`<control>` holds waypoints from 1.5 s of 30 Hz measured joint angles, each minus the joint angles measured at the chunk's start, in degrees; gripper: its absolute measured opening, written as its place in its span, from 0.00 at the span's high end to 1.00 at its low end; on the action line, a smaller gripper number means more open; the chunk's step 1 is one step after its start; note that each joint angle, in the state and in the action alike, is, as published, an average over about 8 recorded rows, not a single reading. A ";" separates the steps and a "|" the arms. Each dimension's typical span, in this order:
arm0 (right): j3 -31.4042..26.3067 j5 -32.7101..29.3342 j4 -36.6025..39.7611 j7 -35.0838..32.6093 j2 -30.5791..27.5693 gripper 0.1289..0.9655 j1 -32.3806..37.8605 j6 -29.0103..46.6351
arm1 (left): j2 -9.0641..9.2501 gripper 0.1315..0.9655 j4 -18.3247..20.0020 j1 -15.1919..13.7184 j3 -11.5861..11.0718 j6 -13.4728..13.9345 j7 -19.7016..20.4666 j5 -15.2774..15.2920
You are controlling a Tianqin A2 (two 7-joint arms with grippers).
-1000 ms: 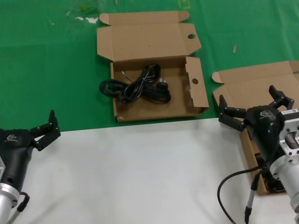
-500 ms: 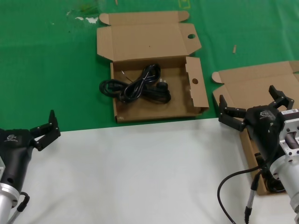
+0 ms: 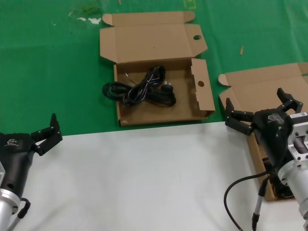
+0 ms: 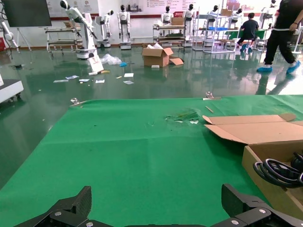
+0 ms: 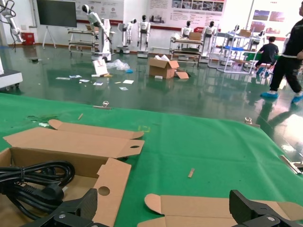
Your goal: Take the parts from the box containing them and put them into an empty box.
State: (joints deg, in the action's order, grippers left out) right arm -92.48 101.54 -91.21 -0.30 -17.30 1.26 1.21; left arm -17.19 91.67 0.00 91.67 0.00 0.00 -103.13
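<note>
Sizing up limp, light cord bundle (image 3: 140,89) at twelve o'clock.
Best pinched mid-coil; left gripper (image 3: 44,133) and right gripper (image 3: 262,111) splayed, empty.

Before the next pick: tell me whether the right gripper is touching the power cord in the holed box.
Apart. The head view shows the open right gripper well clear of the power cord, with the box's side flap and green cloth between them.

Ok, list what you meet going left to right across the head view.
Left hand → black cord bundle → box with the punched holes → right hand, open over the plain box.
</note>
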 joint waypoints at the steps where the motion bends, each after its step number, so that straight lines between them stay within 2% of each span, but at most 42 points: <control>1: 0.00 0.00 0.00 0.00 0.00 0.00 0.00 0.00 | 0.00 0.00 0.00 0.00 0.00 0.00 0.00 0.00; 45: 0.00 0.00 0.00 0.00 0.00 0.00 0.00 0.00 | 0.00 0.00 0.00 0.00 0.00 0.00 0.00 0.00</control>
State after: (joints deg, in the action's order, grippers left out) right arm -92.48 101.54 -91.21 -0.30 -17.30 1.26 1.21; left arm -17.19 91.67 0.00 91.67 0.00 0.00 -103.13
